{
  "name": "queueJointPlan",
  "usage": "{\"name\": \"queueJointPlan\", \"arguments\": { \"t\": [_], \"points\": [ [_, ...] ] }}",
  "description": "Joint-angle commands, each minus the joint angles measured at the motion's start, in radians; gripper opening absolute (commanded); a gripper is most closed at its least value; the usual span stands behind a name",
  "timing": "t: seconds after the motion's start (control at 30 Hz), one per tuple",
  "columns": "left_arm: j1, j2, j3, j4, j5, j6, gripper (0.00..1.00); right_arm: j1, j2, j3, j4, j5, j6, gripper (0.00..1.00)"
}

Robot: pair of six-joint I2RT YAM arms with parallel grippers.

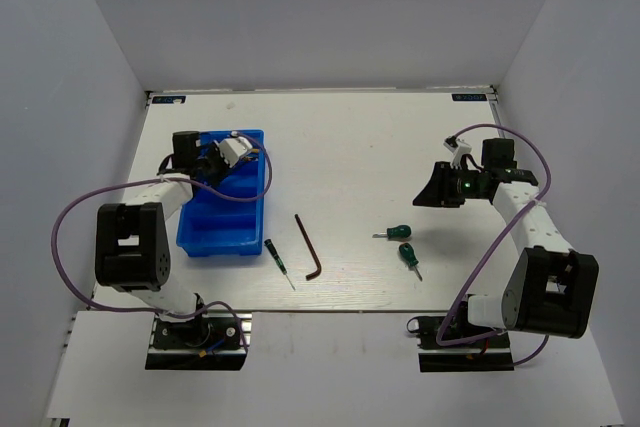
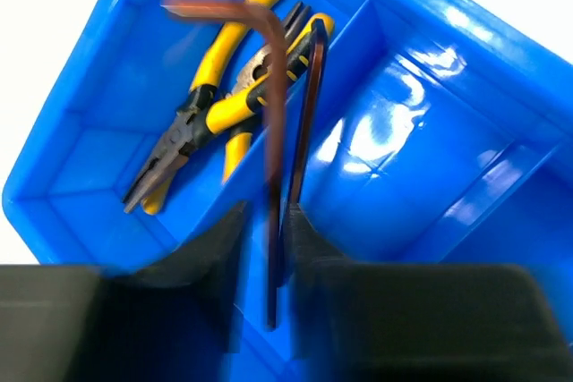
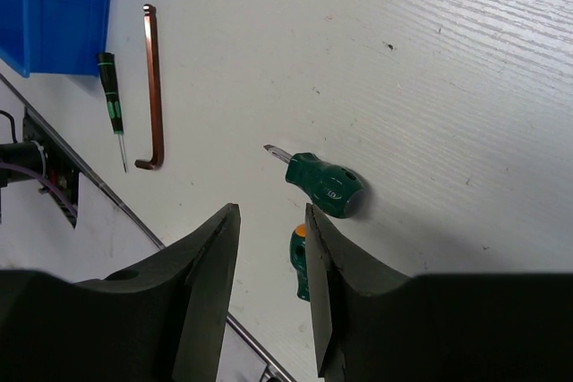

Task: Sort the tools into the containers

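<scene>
The hex key (image 2: 276, 131) lies between the left gripper's (image 2: 266, 218) jaws, long axis straight ahead over the tray (image 2: 430, 131). Whether it is gripped or freed, I cannot tell. The right gripper's (image 3: 271, 212) jaws gape empty.

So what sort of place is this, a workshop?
Probably a robot lab test bench, not a workshop: a white table boxed in by plain walls, a left arm and right arm bolted at its near edge, and just a blue tray, a hex key and screwdrivers laid out.

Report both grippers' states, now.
Left gripper: jaws parted, blurred dark L-shaped hex key loose between them.
Right gripper: open, holding nothing.
</scene>
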Motion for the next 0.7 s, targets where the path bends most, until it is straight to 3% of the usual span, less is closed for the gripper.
{"name": "queueJointPlan", "arguments": {
  "t": [0.0,0.03,0.1,0.13,0.37,0.43,0.5,0.67],
  "points": [
    [0.003,-0.031,-0.018,0.046,0.017,-0.011,0.43,-0.011,0.004,0.032,-0.010,-0.022,-0.015,0.42],
    [0.003,-0.031,-0.018,0.046,0.017,-0.011,0.62,-0.009,0.004,0.032,-0.009,-0.025,-0.012,0.42],
    [0.003,-0.042,-0.018,0.046,0.017,-0.020,0.66,-0.011,0.005,0.032,-0.009,-0.026,-0.013,0.42],
    [0.003,-0.053,-0.018,0.046,0.017,-0.030,0.99,-0.012,0.005,0.030,-0.010,-0.026,-0.013,0.42],
    [0.012,-0.213,-0.018,0.097,0.036,-0.148,1.00,-0.012,0.005,0.030,-0.009,-0.029,-0.015,0.42],
    [0.012,-0.270,-0.007,0.120,0.047,-0.228,1.00,-0.012,0.004,0.033,-0.015,-0.036,-0.021,0.56],
    [-0.011,-0.341,0.014,0.103,0.047,-0.302,1.00,-0.012,0.007,0.039,-0.026,-0.077,-0.036,0.90],
    [-0.011,-0.448,0.002,0.117,0.202,-0.533,1.00,-0.011,0.071,0.075,-0.101,-0.297,-0.131,0.90]
  ]
}}
